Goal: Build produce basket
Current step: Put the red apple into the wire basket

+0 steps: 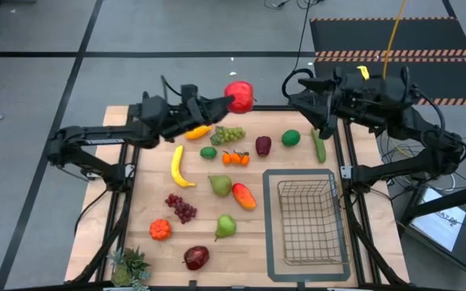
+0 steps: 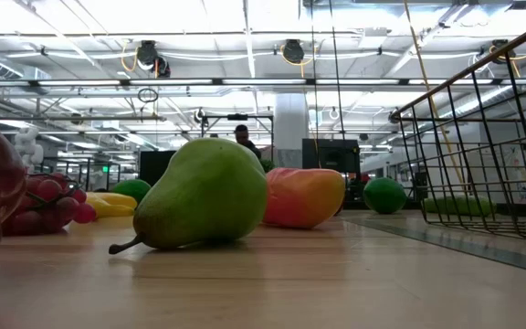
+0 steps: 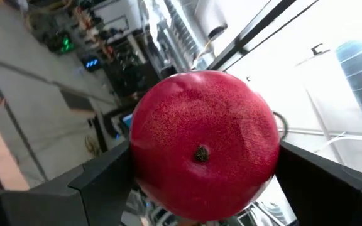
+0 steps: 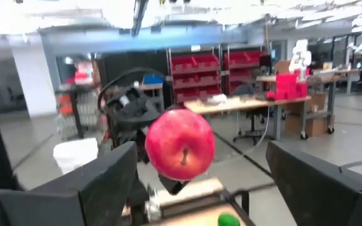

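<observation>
Round glossy red apple [image 1: 239, 96] is clamped between the left gripper [image 1: 226, 102] fingers, raised well above and up-left of the dark wire-mesh basket [image 1: 308, 220], which is seen empty. A handover seems in hand: right gripper [image 1: 312, 99] faces it, fingers apart, nothing held. Next, closing on the apple is called for. A dark green cucumber [image 1: 319, 146] lies between right gripper and basket.

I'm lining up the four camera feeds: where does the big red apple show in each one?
High view: red apple at the table's far edge, in the left gripper.
Low view: not in it.
Left wrist view: fills the centre, between that arm's fingers.
Right wrist view: centre, held out by the other arm.
Shared landmark: the left gripper holding it.
</observation>
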